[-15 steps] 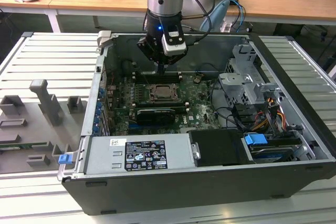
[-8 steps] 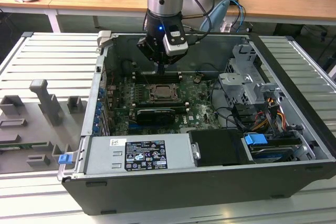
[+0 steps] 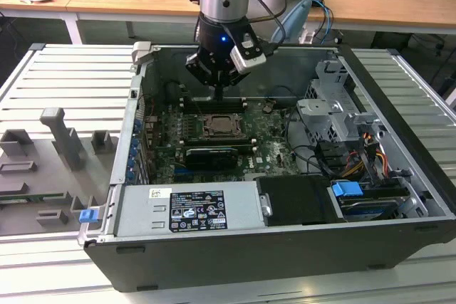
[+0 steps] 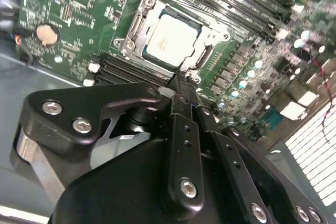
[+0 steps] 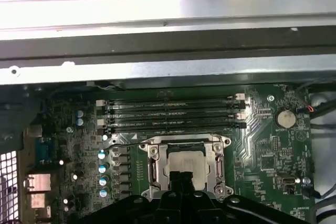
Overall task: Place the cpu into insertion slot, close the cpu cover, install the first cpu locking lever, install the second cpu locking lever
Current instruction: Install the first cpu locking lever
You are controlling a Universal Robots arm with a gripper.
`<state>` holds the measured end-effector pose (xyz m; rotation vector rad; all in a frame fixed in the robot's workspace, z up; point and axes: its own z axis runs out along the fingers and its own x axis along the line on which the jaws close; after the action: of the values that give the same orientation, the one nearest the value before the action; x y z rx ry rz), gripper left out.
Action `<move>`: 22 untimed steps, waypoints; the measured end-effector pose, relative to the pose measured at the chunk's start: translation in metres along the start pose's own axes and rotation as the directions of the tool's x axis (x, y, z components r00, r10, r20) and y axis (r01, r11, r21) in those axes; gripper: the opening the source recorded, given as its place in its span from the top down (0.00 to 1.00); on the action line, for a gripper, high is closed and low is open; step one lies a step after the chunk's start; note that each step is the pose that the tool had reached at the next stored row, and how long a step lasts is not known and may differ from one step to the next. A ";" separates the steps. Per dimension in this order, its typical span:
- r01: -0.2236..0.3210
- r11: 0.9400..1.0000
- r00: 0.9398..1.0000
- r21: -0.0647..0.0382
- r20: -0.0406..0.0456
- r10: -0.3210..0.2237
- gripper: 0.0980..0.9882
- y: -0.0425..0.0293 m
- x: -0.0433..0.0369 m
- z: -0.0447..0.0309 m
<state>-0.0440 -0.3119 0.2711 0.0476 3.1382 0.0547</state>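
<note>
The chip (image 4: 170,38) sat flat in the socket (image 4: 137,31) on the green board (image 4: 73,9), with the metal cover (image 4: 207,27) lying down around it so the pale face showed through the window. The gripper (image 4: 181,85) hung just over the socket's near edge, its fingers together and holding nothing.

My reading of the risk: the fingertips were close to the cover's edge and to the row of small capacitors (image 5: 102,167) beside it, so a slightly off descent could have scraped the board or pushed on the frame unevenly and tilted the chip on its pins. The memory slots (image 5: 170,114) lay just beyond the socket too.

The white label (image 3: 197,211) on the power supply (image 3: 187,213) carried print too small to read, and faint marks on the chip could not be made out either
</note>
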 end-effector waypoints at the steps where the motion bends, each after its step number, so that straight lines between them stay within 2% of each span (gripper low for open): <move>1: 0.013 1.000 1.000 0.000 0.000 -0.013 0.99 -0.0001 0.0005 0.0002; 2: 0.016 1.000 1.000 0.000 -0.001 -0.016 0.99 -0.0001 0.0023 0.0004; 6: 0.017 1.000 1.000 0.000 0.000 -0.017 0.99 -0.0006 0.0185 0.0011; 10: 0.017 1.000 1.000 0.000 0.000 -0.017 0.99 -0.0013 0.0391 0.0028; 11: 0.017 1.000 1.000 0.000 0.000 -0.017 0.99 -0.0016 0.0478 0.0041; 13: 0.017 1.000 1.000 0.000 0.000 -0.017 0.99 -0.0020 0.0590 0.0060; 15: 0.017 1.000 1.000 0.000 0.000 -0.017 0.99 -0.0011 0.0685 0.0078; 18: 0.017 1.000 1.000 0.000 0.000 -0.017 0.99 0.0036 0.0717 0.0106; 20: 0.017 1.000 1.000 0.000 0.000 -0.017 0.99 0.0105 0.0720 0.0133; 21: 0.018 1.000 1.000 0.000 0.000 -0.018 0.99 0.0167 0.0723 0.0145; 22: 0.018 1.000 1.000 0.000 0.000 -0.018 0.99 0.0191 0.0701 0.0153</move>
<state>-0.1134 -0.2901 0.2563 0.0198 3.1381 0.0549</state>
